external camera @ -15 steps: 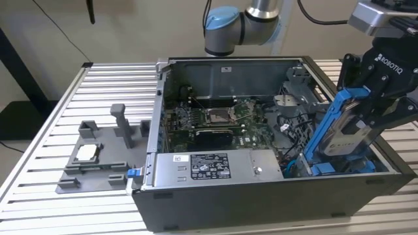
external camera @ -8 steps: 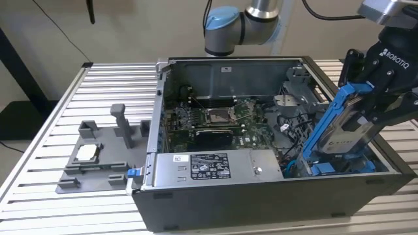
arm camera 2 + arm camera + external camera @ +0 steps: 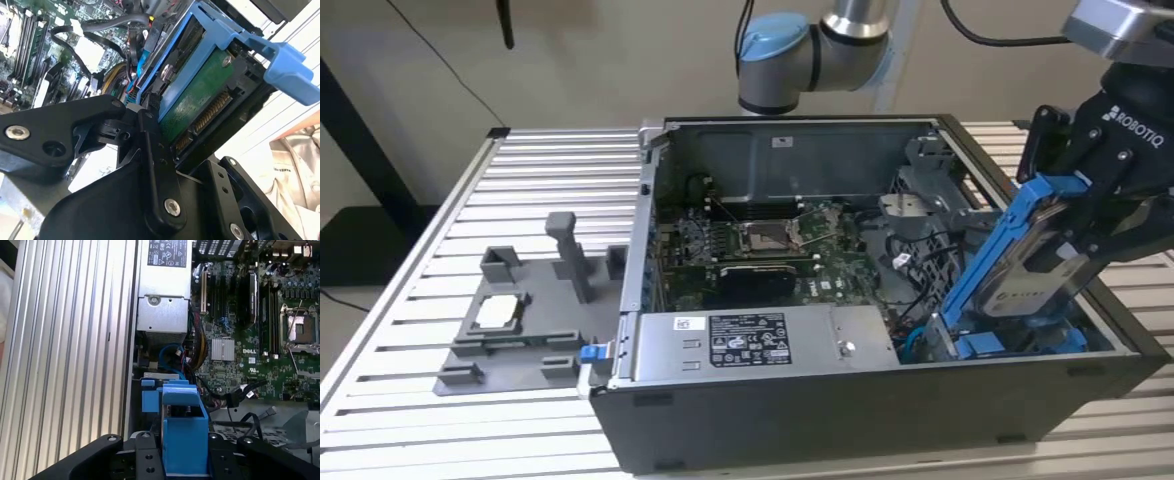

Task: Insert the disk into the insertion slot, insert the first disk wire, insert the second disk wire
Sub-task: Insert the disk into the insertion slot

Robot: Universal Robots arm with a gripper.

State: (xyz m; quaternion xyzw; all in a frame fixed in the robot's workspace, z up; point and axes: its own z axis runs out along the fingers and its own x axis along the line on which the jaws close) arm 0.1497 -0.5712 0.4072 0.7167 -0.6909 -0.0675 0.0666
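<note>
Gripping the disk (image 3: 1025, 268) across its blue frame, the hand (image 3: 1074, 235) was closed on it above the open computer case (image 3: 854, 420). The disk hung tilted, its lower end below the hand and dipped inside the case, beside the motherboard (image 3: 781, 250). In the second wrist view one of the fingers (image 3: 156, 165) lay against the frame's edge, next to the disk's green circuit board.

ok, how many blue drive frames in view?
2: one frame around the disk held by the tool; a second frame low in the case below it. Others may be hidden.
</note>
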